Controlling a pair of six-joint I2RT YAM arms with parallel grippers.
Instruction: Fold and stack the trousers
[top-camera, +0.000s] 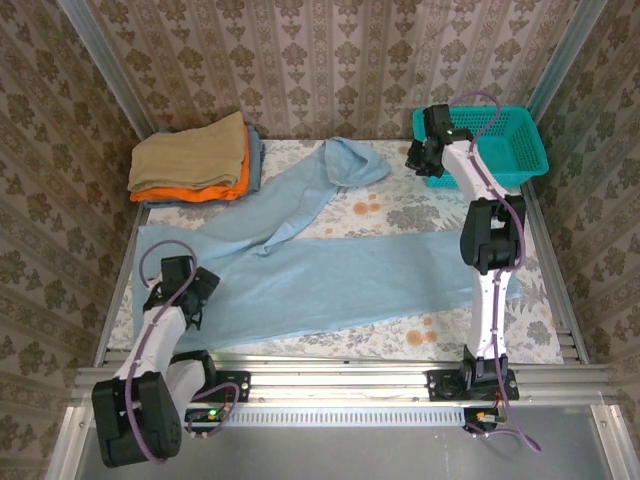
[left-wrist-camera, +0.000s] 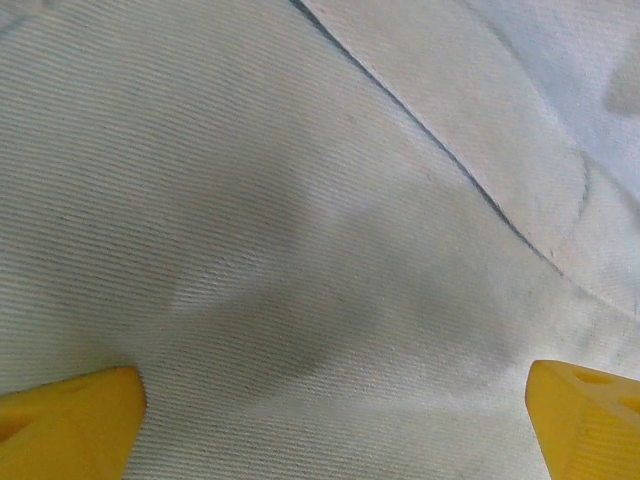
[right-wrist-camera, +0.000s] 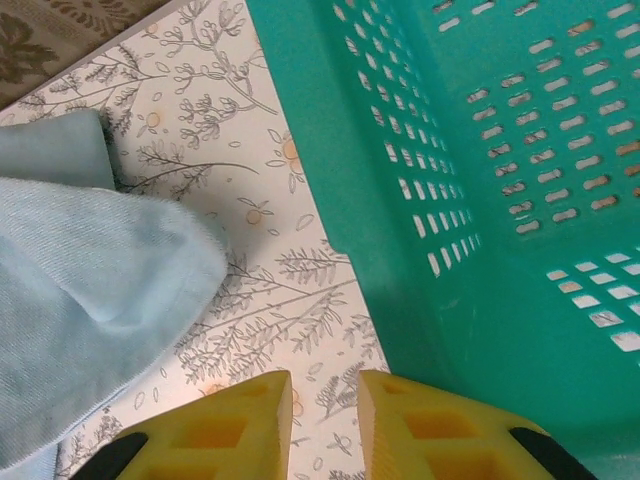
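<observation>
Top external: trousers (top-camera: 330, 270) unfolded across table (top-camera: 400, 215), L gripper (left-wrist-camera: 335, 425) wide apart over near-left end, R gripper (right-wrist-camera: 325, 420) nearly together, empty, by teal basket (top-camera: 510, 150); step prob. first grasp, next needs pinching cloth.

Left claw (left-wrist-camera: 335, 415) spread wide, right claw (right-wrist-camera: 322, 405) nearly closed
</observation>
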